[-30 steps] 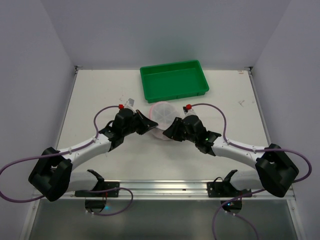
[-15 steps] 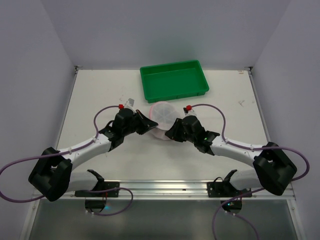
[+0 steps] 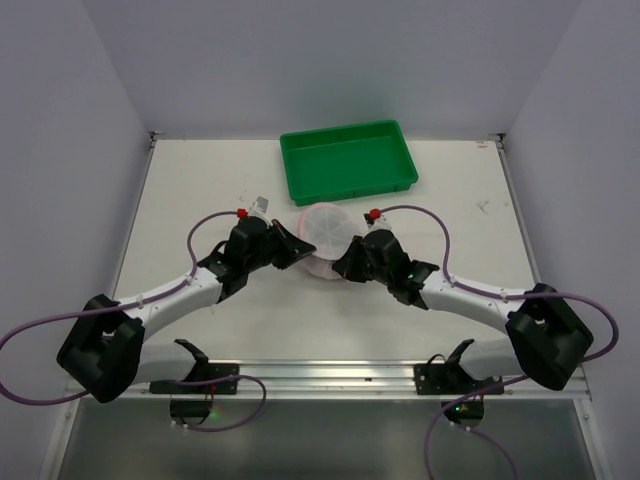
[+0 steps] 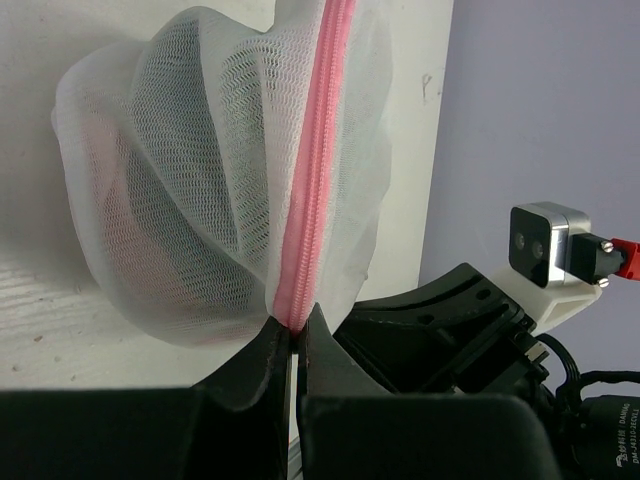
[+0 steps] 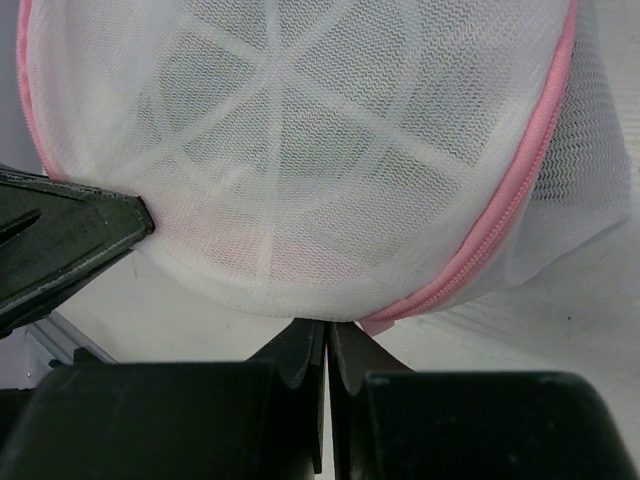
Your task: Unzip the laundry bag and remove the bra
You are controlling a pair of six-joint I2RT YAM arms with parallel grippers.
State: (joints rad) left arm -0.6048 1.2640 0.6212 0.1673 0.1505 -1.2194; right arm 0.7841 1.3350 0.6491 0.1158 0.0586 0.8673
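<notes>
The laundry bag (image 3: pixel 325 228), a round white mesh pouch with a pink zipper (image 4: pixel 318 150), stands on edge between my two grippers at the table's middle. My left gripper (image 3: pixel 303 249) is shut on the pink zipper seam at the bag's near edge (image 4: pixel 297 328). My right gripper (image 3: pixel 343 260) is shut at the bag's lower rim (image 5: pixel 326 335), right next to the pink zipper end (image 5: pixel 385 318), its fingertips just at the bag's edge there. The bra shows only as a dim grey and pinkish shape through the mesh (image 4: pixel 140 200). The zipper looks closed along its visible length.
A green rectangular tray (image 3: pixel 345 131) lies behind the bag at the back of the table. The right arm's wrist camera (image 4: pixel 545 245) is close on the bag's right side. The left finger (image 5: pixel 60 250) touches the bag's left side.
My right gripper has edged left toward the bag and closed its jaws at the rim. The left gripper and the bag have stayed put.
</notes>
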